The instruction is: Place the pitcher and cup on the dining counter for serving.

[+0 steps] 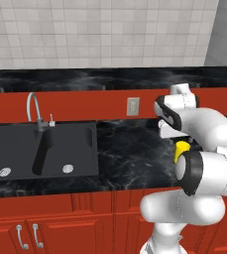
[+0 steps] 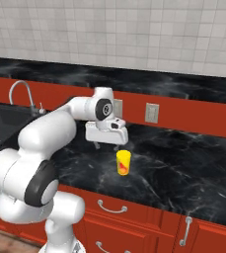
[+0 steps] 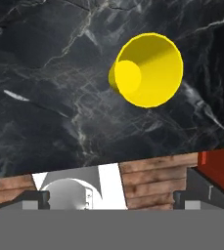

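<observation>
The robot's gripper (image 2: 106,144) hangs above the black marbled lower countertop (image 2: 183,168), its two fingers spread wide apart, holding nothing and touching nothing. The yellow cup (image 2: 123,162) stands upright on that countertop, just beside the gripper and below it, on the side farther from the counter's front edge. Cup and fingers are apart.

Behind the cup, past the red riser with its wall outlets (image 2: 151,112), runs the raised dining counter (image 2: 173,81), black-topped and backed by the pale tiled wall (image 2: 134,29).

From the right base view the cup shows whole, with a reddish tint low on its side, and the gripper's white body hangs up and to the left of it. From the left base view the arm's elbow covers the lower right part of the cup (image 1: 181,151), leaving most of it in view; that same view takes in the double black sink (image 1: 40,149) and its curved faucet (image 1: 34,110), set well apart from the cup along the same countertop, and the red cabinet doors (image 1: 26,233) below.

The hand view looks down into the cup's open mouth (image 3: 147,71), its round bottom visible inside, with the counter's front edge, a red cabinet corner and wooden floor planks (image 3: 152,180) lying below it. The dark finger tips sit at the lower corners of that view, far from each other.
</observation>
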Robot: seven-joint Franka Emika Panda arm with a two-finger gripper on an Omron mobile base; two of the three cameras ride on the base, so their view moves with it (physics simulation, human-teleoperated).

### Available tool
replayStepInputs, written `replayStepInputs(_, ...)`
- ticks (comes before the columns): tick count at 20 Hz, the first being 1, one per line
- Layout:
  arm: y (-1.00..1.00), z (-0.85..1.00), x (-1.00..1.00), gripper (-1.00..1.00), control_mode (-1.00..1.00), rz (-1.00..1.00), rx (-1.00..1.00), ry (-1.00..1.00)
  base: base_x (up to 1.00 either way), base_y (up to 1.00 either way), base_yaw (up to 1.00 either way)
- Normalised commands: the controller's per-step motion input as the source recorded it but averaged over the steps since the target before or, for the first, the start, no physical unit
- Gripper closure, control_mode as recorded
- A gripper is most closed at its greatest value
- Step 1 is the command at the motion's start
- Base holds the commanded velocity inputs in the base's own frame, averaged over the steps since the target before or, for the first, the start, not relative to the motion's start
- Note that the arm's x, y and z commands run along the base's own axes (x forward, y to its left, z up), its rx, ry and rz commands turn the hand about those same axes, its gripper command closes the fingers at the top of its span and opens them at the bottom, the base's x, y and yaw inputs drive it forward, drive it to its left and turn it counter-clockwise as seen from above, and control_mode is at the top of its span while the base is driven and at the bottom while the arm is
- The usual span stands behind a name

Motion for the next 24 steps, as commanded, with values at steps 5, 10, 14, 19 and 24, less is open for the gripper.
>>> replayStepInputs(5,-0.12,-0.35,0.15,-1.00,-1.00,0.06,0.00,0.00,0.00,0.00,0.00)
replayStepInputs(10,-0.11,-0.32,0.01,-1.00,-1.00,0.05,0.01,0.00,0.00,0.00,0.00)
replayStepInputs(14,-0.08,-0.30,0.00,-1.00,-1.00,0.05,0.03,0.00,0.00,0.00,0.00)
replayStepInputs(19,0.00,-0.24,0.00,-1.00,-1.00,0.04,0.04,0.00,0.00,0.00,0.00)
replayStepInputs(24,0.00,-0.20,0.06,-1.00,-1.00,0.03,0.03,0.00,0.00,0.00,0.00)
